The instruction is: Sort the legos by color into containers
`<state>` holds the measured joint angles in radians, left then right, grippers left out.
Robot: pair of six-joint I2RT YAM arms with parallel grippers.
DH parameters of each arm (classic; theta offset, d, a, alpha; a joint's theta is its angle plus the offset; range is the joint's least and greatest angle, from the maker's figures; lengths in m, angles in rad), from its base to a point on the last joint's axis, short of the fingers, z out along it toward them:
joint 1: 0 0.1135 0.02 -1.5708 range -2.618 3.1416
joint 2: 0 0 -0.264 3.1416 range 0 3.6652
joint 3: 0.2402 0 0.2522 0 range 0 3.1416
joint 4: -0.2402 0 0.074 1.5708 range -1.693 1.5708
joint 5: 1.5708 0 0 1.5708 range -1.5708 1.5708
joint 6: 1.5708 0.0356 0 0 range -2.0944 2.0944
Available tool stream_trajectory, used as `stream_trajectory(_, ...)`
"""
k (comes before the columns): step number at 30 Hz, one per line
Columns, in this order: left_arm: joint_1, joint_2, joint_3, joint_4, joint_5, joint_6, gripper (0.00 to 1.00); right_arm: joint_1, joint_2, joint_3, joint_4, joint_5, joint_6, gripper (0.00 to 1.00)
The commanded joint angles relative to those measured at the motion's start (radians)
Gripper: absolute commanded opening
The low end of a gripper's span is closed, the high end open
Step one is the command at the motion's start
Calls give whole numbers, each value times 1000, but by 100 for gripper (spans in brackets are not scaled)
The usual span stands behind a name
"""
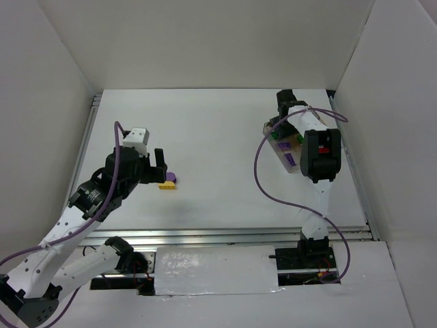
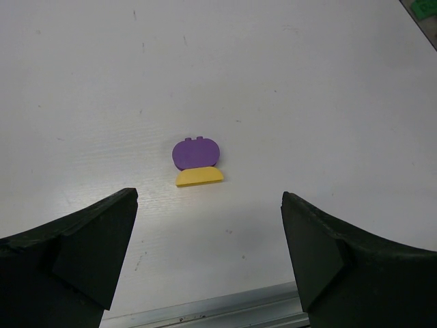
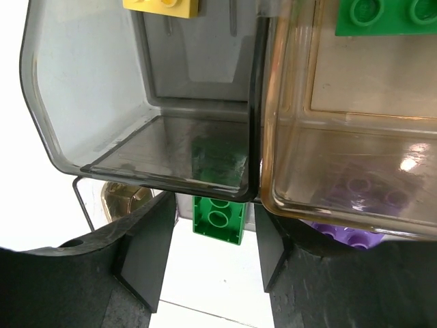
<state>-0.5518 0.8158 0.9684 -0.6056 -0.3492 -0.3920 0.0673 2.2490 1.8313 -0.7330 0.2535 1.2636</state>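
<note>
A purple rounded lego [image 2: 195, 153] and a yellow lego [image 2: 199, 176] lie touching on the white table, also seen in the top view [image 1: 169, 180]. My left gripper [image 2: 208, 198] is open and empty, well above them [image 1: 162, 168]. The clear containers [image 1: 287, 147] sit at the right. In the right wrist view a grey-tinted compartment [image 3: 82, 89] and a brownish one [image 3: 341, 137] fill the frame. They hold a yellow brick [image 3: 161, 5], a green brick [image 3: 389, 17] and purple bricks [image 3: 355, 195]. My right gripper [image 3: 215, 208] is open, with a green lego [image 3: 218, 220] between its fingers, not touching either.
White walls enclose the table on three sides. A metal rail [image 2: 225, 307] runs along the near edge. A purple cable [image 1: 263, 178] loops left of the right arm. The right arm's black link [image 1: 321, 154] hangs beside the containers.
</note>
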Motion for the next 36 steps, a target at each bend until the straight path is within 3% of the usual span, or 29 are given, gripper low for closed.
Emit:
stream_trajectory(1, 6, -15, 0, 35, 18, 21, 99, -6, 9, 32, -23, 23, 19, 58)
stream_trajectory(9, 4, -21, 0, 33, 18, 19, 99, -12, 103, 175, -140, 3, -9, 61)
stream_trajectory(17, 4, -27, 6, 32, 16, 19, 99, -32, 161, 269, -207, -54, -10, 56)
stream_trajectory(20, 4, -26, 6, 32, 15, 19, 99, -34, 159, 260, -195, -63, -24, 46)
stream_trajectory(27, -7, -32, 7, 30, 4, 19, 99, -32, 216, 358, -272, -83, -26, 48)
stream_trajectory(30, -7, -37, 9, 29, -2, 19, 100, -31, 221, 372, -276, -85, -18, 43)
stream_trajectory(31, -7, -38, 7, 29, -2, 19, 99, -32, 204, 346, -267, -86, -17, 33)
stream_trajectory(36, -10, -38, 6, 30, -1, 18, 99, -29, 100, 234, -174, -45, 5, 24)
